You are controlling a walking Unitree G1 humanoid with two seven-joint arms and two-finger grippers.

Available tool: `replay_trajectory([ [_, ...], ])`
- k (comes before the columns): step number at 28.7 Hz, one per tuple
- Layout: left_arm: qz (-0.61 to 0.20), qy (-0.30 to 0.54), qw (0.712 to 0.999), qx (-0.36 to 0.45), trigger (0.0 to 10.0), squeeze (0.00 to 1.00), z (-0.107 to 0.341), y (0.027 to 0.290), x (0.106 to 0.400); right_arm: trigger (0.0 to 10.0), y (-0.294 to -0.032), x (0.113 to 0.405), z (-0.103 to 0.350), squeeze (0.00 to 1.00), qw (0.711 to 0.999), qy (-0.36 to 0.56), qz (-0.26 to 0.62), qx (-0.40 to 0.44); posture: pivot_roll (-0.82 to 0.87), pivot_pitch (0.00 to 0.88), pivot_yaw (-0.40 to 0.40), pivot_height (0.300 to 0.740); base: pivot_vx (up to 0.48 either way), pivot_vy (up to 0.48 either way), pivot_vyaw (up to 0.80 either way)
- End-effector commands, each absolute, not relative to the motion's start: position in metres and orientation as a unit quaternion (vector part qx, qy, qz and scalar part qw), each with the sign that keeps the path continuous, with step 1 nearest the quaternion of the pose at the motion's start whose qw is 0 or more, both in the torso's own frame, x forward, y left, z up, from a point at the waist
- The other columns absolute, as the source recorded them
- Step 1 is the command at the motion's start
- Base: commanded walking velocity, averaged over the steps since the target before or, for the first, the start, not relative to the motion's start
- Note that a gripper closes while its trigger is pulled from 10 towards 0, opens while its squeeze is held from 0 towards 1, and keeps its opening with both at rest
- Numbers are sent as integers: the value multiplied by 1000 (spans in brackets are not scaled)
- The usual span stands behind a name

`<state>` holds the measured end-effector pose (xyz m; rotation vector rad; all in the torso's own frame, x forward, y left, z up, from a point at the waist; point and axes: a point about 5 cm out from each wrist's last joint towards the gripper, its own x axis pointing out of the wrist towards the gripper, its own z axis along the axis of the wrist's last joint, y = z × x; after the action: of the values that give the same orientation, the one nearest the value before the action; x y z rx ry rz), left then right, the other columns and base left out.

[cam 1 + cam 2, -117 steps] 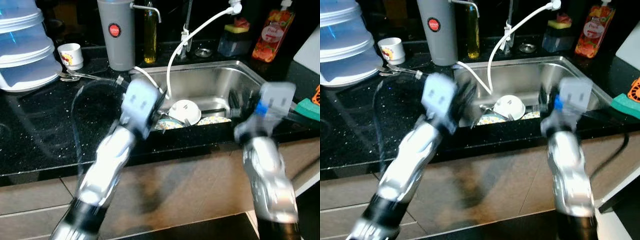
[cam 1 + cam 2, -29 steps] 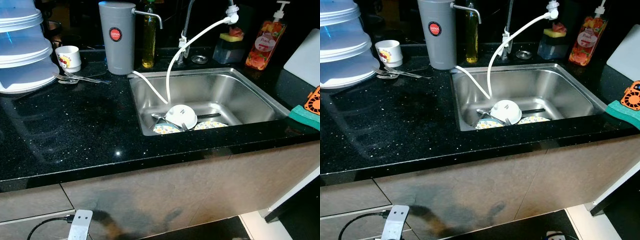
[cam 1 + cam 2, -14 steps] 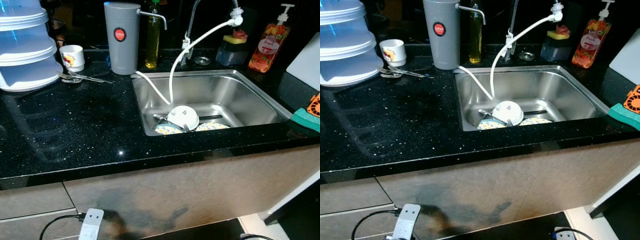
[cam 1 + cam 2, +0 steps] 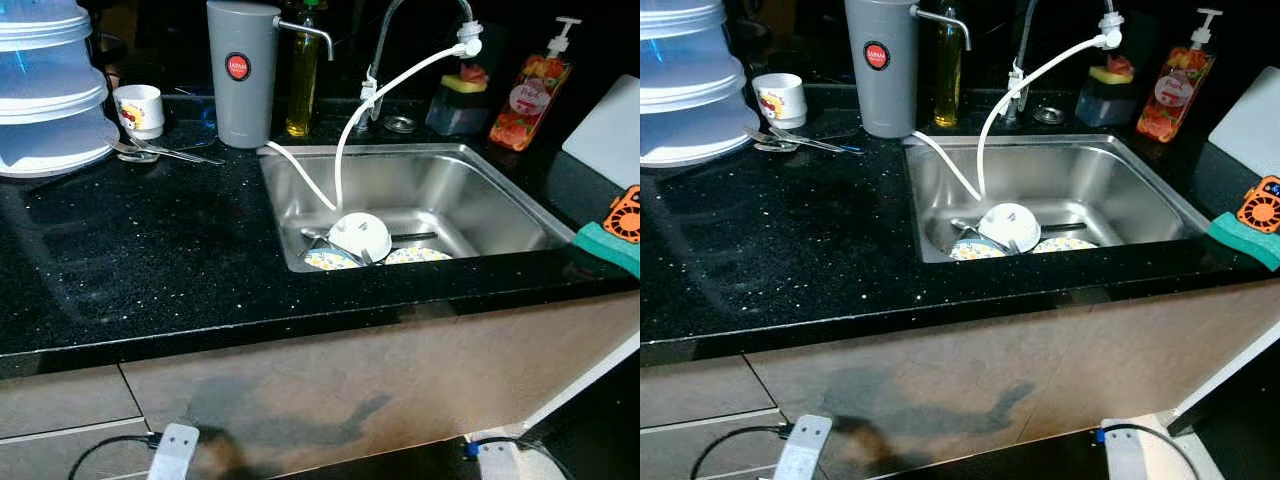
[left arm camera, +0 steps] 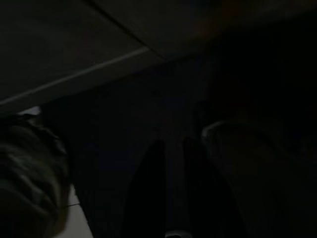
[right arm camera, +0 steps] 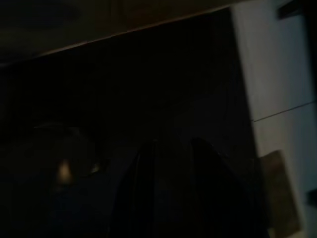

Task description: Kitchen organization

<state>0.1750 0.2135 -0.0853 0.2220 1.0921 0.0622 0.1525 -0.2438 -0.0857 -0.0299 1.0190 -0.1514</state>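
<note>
A steel sink (image 4: 500,190) is set into the black counter (image 4: 150,260). In its near part a white bowl (image 4: 360,236) lies tipped over two patterned plates (image 4: 330,260) with cutlery beside them. A white hose (image 4: 345,130) runs from the tap down to the bowl. At the back left, a small white cup (image 4: 138,108) stands by loose cutlery (image 4: 165,152). Both arms hang below the counter edge, with silver parts at the left (image 4: 175,450) and at the right (image 4: 495,455). My left gripper (image 5: 171,148) and right gripper (image 6: 171,148) are in deep shade.
A grey water dispenser (image 4: 240,72) and an oil bottle (image 4: 299,85) stand behind the sink. A soap bottle (image 4: 527,95) and a sponge holder (image 4: 458,100) are at the back right. Stacked white containers (image 4: 50,90) sit far left; a green sponge (image 4: 605,245) lies far right.
Four seconds ago both arms were raised over the sink's front edge; they have dropped below the counter. The view has shifted slightly; the dishes have not moved.
</note>
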Motion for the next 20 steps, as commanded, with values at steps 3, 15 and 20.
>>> replay_trajectory([
  [3,34,525,843,109,10000,0,-87,219,170,10000,-252,151,-84,0,872,480,-95,-7,8,0,-25,740,0,0,0],
  [15,42,485,869,89,10000,0,-81,222,179,10000,-251,221,-45,0,930,360,-70,0,80,0,-87,740,0,0,0],
  [20,41,492,860,130,10000,0,-82,240,165,10000,-243,230,-40,0,938,343,-17,-40,146,0,-87,740,0,0,0],
])
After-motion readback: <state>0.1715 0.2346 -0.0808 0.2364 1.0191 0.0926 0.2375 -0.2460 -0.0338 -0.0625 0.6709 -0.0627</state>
